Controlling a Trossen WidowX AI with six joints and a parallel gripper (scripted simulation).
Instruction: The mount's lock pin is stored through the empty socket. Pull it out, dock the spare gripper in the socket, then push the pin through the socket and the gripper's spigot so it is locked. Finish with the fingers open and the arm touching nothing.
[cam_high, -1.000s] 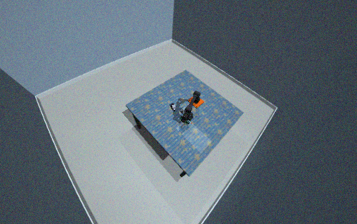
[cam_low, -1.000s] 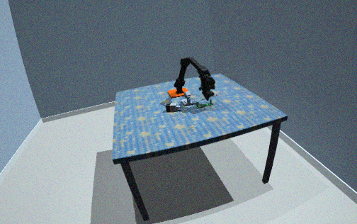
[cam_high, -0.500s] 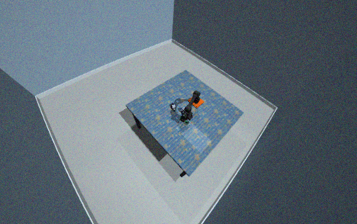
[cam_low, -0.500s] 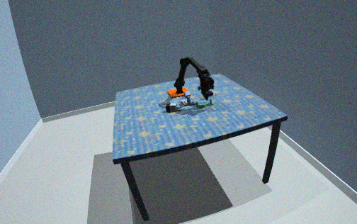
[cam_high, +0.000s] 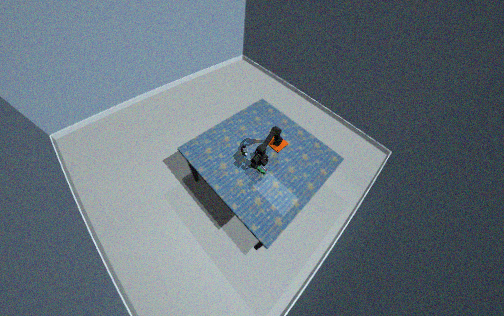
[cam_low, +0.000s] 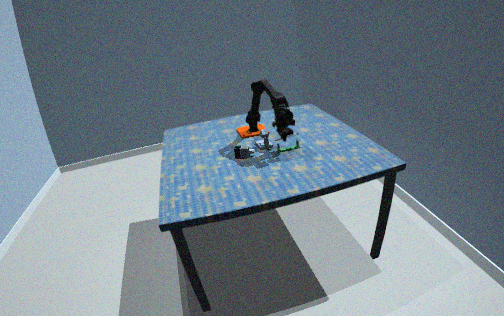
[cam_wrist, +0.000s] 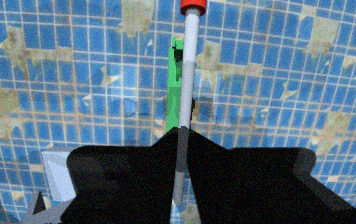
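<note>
My gripper (cam_low: 284, 138) (cam_wrist: 180, 131) is shut on the lock pin (cam_wrist: 189, 47), a grey rod with a red head. The pin lies crosswise between the fingertips, head toward the top of the wrist view, and is held above the table. A green cradle (cam_high: 261, 170) (cam_low: 288, 148) (cam_wrist: 172, 102) stands below the gripper, partly hidden by pin and fingers in the wrist view. The grey mount (cam_low: 264, 143) stands beside it, apart from the gripper. The dark and white object (cam_low: 243, 152) (cam_high: 244, 149) beyond the mount looks like the spare gripper; whether it touches the mount is unclear.
The arm rises from an orange base plate (cam_high: 281, 145) (cam_low: 244, 132) on the blue patterned table (cam_high: 310, 160) (cam_low: 200, 175). A pale grey block (cam_wrist: 59, 175) shows at the lower left of the wrist view, beside the left finger.
</note>
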